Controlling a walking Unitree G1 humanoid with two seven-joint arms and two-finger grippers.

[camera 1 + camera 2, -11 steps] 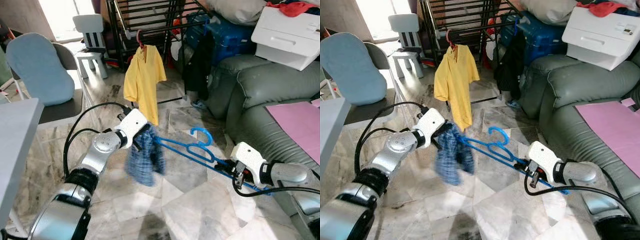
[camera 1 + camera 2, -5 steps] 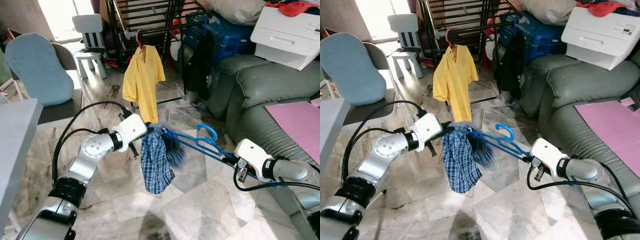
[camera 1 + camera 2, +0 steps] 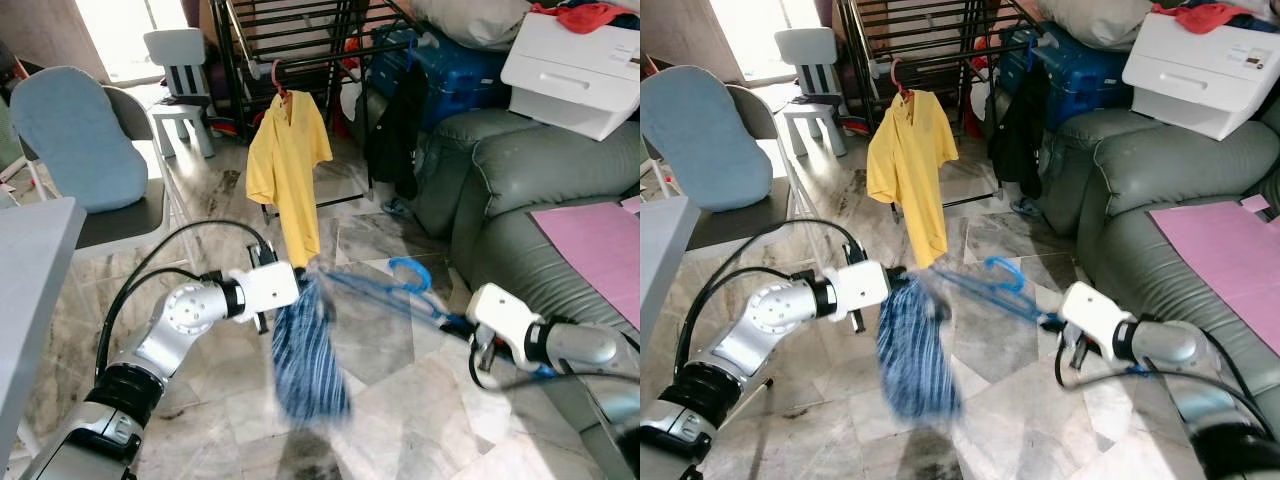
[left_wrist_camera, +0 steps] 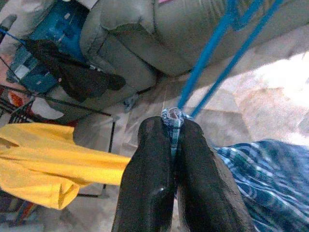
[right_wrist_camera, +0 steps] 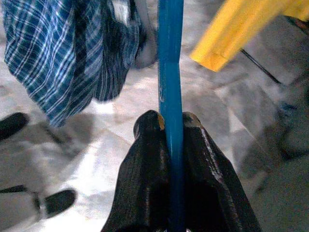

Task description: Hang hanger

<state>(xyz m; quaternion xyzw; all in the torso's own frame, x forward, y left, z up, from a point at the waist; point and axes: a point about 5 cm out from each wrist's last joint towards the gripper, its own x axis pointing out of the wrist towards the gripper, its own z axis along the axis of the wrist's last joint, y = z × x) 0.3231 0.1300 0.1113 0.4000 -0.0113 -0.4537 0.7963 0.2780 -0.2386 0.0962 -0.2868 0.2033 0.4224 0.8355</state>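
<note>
Blue hanger is held in the air between both arms, low over the marble floor, in front of the drying rack.

Left gripper: jaws pinched tight on a bunched bit of the blue plaid shirt right at one end of the hanger. Shirt hangs straight down from that end, motion-blurred in the head views.

Right gripper: jaws clamped on the hanger's blue bar at the opposite end; bar runs between the two black fingers in the wrist view. In the head view the right wrist sits just in front of the grey-green sofa.

Hanger's hook points up, about midway along, nearer the right gripper. Not on any rail.

Around it:
- yellow polo shirt on a red hanger on the rack, just behind and above the left gripper
- dark garment hanging on the rack's right side
- blue bins behind the sofa, white box on the sofa back
- pink sheet on the sofa seat
- chair with light blue cushion at far left, small white chair behind it
</note>
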